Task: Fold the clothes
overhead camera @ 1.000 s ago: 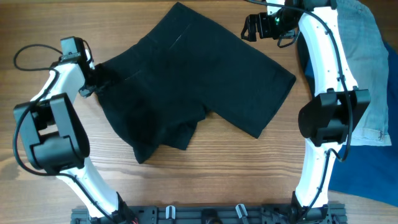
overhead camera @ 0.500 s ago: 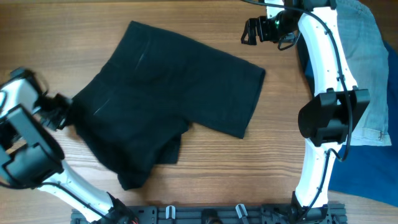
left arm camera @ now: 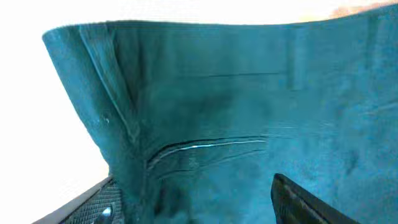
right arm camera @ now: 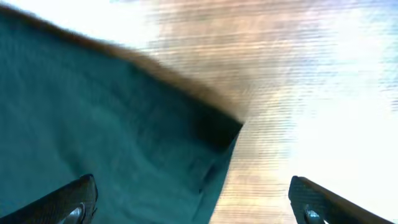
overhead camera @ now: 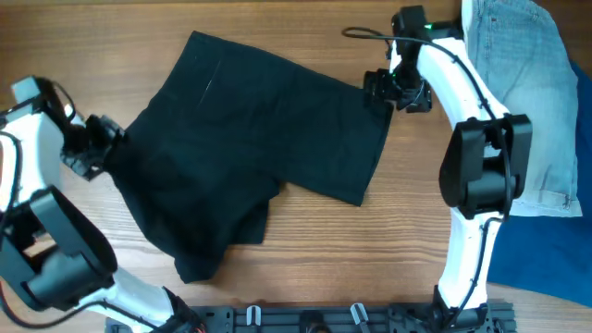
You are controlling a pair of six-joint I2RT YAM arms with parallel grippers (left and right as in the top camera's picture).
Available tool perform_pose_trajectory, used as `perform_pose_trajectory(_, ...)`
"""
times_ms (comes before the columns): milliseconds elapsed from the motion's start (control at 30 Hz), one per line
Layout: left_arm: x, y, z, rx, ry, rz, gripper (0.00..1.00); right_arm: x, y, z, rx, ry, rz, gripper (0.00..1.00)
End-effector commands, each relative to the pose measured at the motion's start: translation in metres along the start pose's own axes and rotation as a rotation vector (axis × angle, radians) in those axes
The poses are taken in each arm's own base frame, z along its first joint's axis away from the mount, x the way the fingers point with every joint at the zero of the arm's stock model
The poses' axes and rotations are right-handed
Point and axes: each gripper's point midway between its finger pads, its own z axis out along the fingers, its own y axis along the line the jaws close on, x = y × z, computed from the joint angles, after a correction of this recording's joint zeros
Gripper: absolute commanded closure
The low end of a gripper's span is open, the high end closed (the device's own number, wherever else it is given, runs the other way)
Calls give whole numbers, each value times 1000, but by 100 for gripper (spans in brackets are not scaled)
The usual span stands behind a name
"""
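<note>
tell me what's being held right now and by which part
Cannot be told for the left end effector: the left edge of the black shorts lies between its fingers. The right end effector is open above their right corner, holding nothing.

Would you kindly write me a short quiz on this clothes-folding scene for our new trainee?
1. True or false: the black shorts lie neatly folded in half.
2. Which thing lies on the right side of the table? A. light-blue denim shorts B. a red towel C. a white shirt
3. In the right wrist view, does the right gripper stand open or shut?
Key: 1. False: they lie spread out, with one leg rumpled. 2. A. 3. Open, over a corner of the black shorts.
</note>
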Motion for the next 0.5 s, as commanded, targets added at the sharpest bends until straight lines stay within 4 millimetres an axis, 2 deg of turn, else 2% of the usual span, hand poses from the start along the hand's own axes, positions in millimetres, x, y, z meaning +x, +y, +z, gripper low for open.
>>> perform_pose_trajectory(0, -5, -27, -15, -23, -113, 161, 18, -9, 2, 1, 8, -51, -33, 0)
perform_pose_trajectory(67, -4, -37, -14, -72, -153, 232, 8, -8, 6, 12, -24, -54, -80, 0)
perform_pose_trajectory(167, -6, -42, -16, -214, -230, 306, 4, 1, 4, 30, -33, -38, -85, 6)
perform_pose_trajectory(200, -5, -48, -16, -235, -250, 330, 0, 2, 3, 36, -34, -43, -86, 11)
perform_pose_trajectory(233, -4, -51, -16, -236, -256, 341, 0, 1, 3, 40, -35, -52, -86, 19)
perform_pose_trajectory(333, 0, -61, -15, -227, -262, 363, 0, -12, 6, 43, -46, -110, -91, 88)
perform_pose_trajectory(367, 0, -60, -15, -226, -262, 361, 0, -23, 9, 41, -56, -158, -96, 96)
perform_pose_trajectory(400, 0, -60, -15, -226, -262, 361, 0, -34, 11, 39, -63, -203, -109, 96)
perform_pose_trajectory(467, 0, -60, -15, -226, -262, 361, 0, -69, 9, 27, -34, -350, -120, 96)
